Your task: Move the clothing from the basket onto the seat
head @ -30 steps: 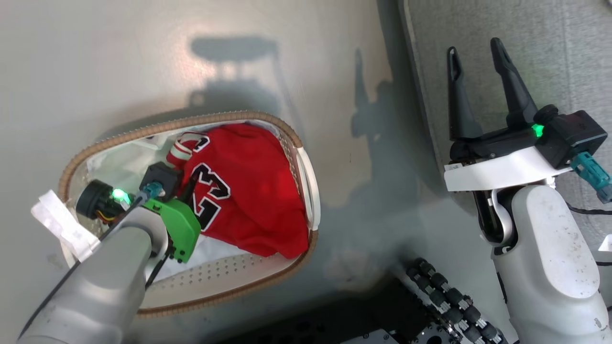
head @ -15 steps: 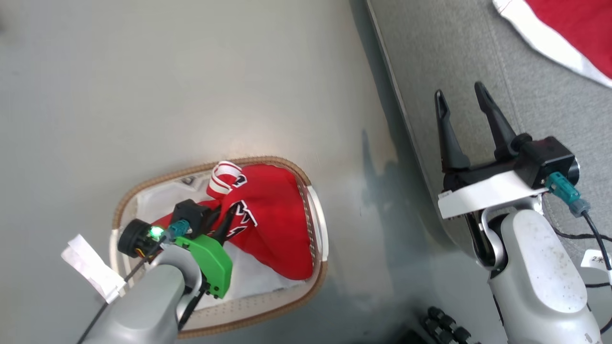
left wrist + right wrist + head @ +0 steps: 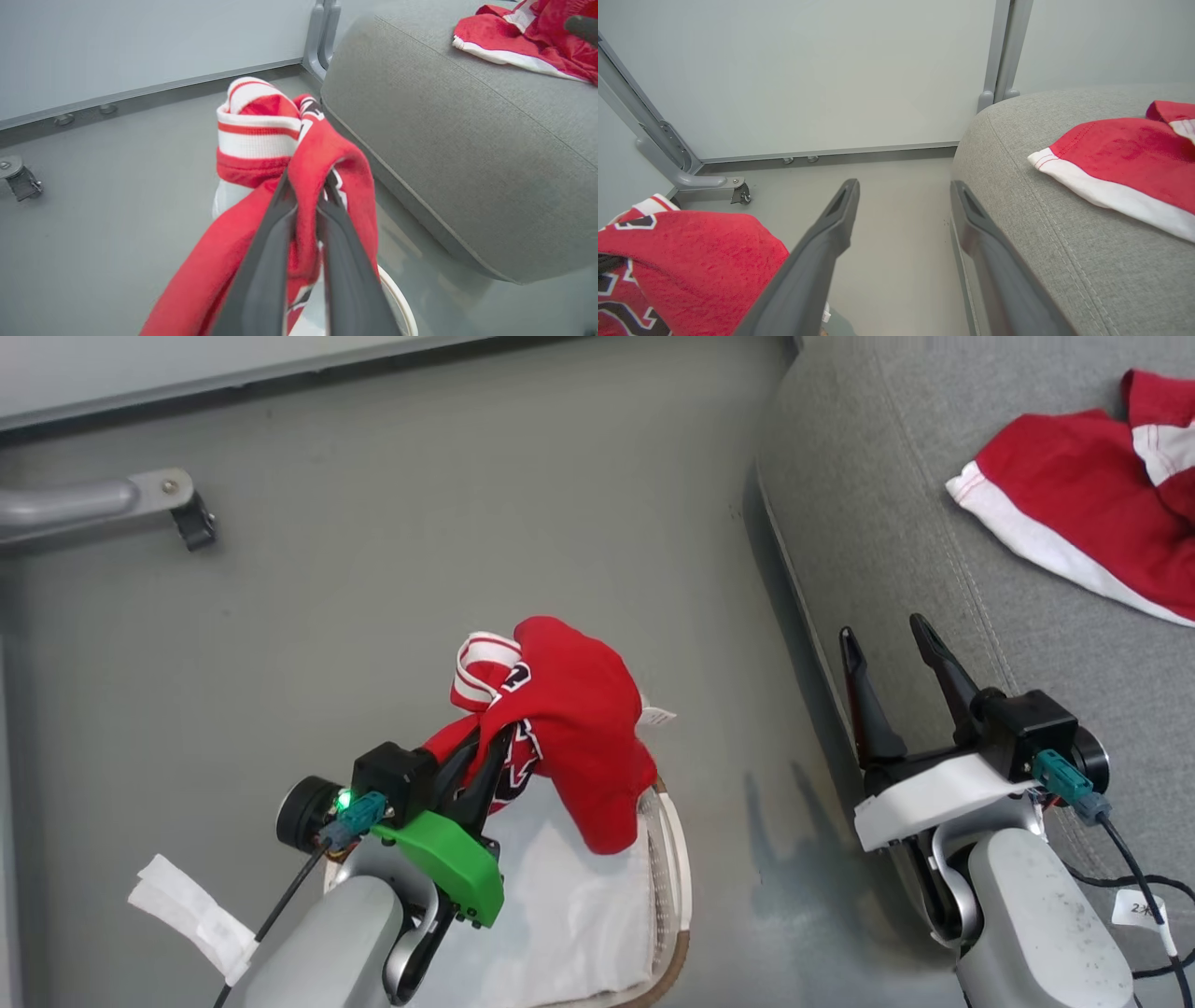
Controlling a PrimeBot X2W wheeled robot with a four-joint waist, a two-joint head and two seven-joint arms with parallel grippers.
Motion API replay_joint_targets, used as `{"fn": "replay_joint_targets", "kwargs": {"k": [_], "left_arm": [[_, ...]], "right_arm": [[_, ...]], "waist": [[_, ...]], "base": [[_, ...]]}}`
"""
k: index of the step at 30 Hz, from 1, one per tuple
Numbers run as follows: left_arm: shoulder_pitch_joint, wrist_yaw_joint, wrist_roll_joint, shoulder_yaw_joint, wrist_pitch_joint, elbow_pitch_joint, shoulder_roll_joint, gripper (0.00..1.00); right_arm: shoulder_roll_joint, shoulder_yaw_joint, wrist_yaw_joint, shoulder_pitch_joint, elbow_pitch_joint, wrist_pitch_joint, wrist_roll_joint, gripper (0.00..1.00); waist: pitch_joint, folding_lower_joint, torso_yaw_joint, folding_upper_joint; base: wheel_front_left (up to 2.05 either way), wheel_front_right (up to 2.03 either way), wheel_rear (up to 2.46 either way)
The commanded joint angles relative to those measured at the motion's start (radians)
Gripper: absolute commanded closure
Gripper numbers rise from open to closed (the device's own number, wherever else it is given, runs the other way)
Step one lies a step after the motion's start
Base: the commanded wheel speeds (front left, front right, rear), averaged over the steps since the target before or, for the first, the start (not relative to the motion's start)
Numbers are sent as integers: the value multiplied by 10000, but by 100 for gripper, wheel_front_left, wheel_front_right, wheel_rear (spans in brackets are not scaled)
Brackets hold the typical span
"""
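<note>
The smooth grey floor (image 3: 420, 569) carries the white laundry basket (image 3: 674, 859), which stands near the grey sofa seat (image 3: 887, 523), and a metal frame's foot (image 3: 182, 509) well apart. Red, white-trimmed shorts (image 3: 1055, 495) lie crumpled on the seat.

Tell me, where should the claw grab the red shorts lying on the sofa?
Probably pinch the shorts at the white hem, from above on the right claw side: they lie mostly flat on the seat, and that free edge faces the claw.
</note>
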Motion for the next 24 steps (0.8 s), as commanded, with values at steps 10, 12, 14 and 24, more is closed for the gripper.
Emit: {"fn": "replay_joint_targets", "kwargs": {"k": [10,12,14,24], "left_arm": [[554,-26,767,1347,-10,-2752,-342,100],[600,-26,833,1484,-8,-3186,-416,100],[663,-26,910,1546,-8,-3522,-489,100],[864,-26,1158,1424,-8,-4173,-677,100]], "right_arm": [[-51,-54,-14,885,254,-6,38,0],[-51,-33,-14,1016,271,-6,60,0],[-49,37,-14,1094,274,-6,66,0],[-49,2506,-14,529,-1280,-6,-363,0]], "waist": [[-2203,1,946,0],[-2350,1,960,0],[-2491,1,969,0],[-2785,1,1074,0]], "base": [[0,0,0],[0,0,0],[0,0,0],[0,0,0]]}}
